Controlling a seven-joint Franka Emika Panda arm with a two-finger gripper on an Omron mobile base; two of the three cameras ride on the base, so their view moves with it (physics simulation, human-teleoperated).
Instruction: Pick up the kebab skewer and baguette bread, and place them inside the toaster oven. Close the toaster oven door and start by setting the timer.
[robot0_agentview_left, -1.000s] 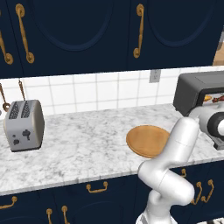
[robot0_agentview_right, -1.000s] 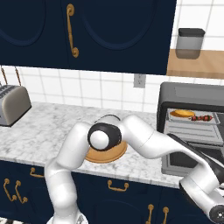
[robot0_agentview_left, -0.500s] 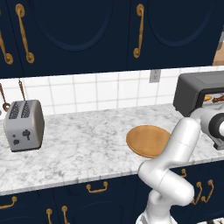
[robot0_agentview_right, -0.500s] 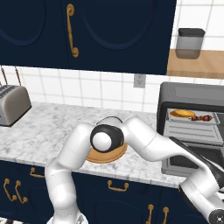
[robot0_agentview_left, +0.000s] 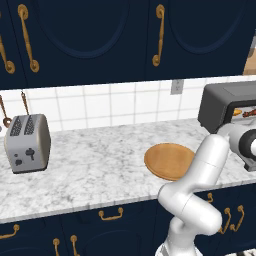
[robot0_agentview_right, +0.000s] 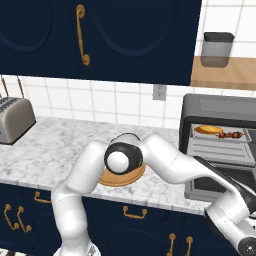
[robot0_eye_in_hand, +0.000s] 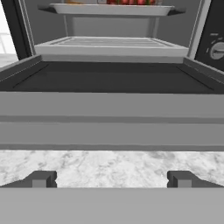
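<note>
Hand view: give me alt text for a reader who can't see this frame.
The toaster oven door hangs open and flat in front of the open gripper, above marble counter. Beyond it, the oven cavity holds a wire rack and, higher up, a tray carrying food.

On the marble worktop (robot0_agentview_right: 55, 150) the oven (robot0_agentview_right: 220, 145) stands at the right with its door (robot0_agentview_right: 227, 177) dropped open. On the upper rack the bread (robot0_agentview_right: 208, 130) lies just left of the skewer (robot0_agentview_right: 231, 134). The white arm (robot0_agentview_right: 165, 162) crosses over a wooden plate (robot0_agentview_right: 120, 177) toward the door. A silver toaster (robot0_agentview_right: 15, 119) stands far left. A grey canister (robot0_agentview_right: 216, 49) sits on a wooden shelf (robot0_agentview_right: 225, 75).
</note>
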